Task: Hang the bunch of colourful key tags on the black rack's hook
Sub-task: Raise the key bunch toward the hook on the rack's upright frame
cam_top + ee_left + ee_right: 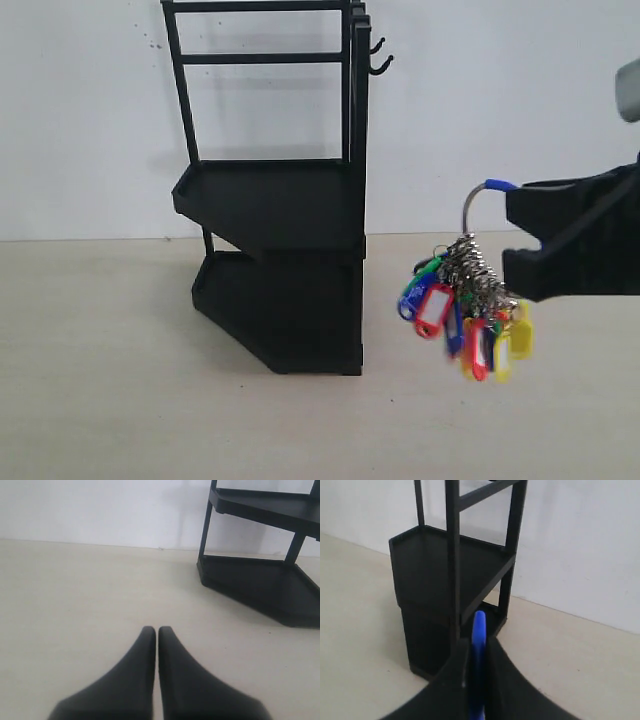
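L gripper (157, 632) low over table (75, 605), jaws together, empty. Centre-left stands the black rack (280, 210), hooks (380, 62) up on its right side. Right of it, not touching, the colourful key tag bunch (465, 310) hangs in air — R gripper (478, 647) clamped on its blue wire loop (498, 185).

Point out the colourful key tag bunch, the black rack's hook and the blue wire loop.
colourful key tag bunch (433, 310), exterior view, on the red-framed tag.
black rack's hook (380, 71), exterior view, on the lower hook's curve.
blue wire loop (479, 645), right wrist view, on its blue coating.
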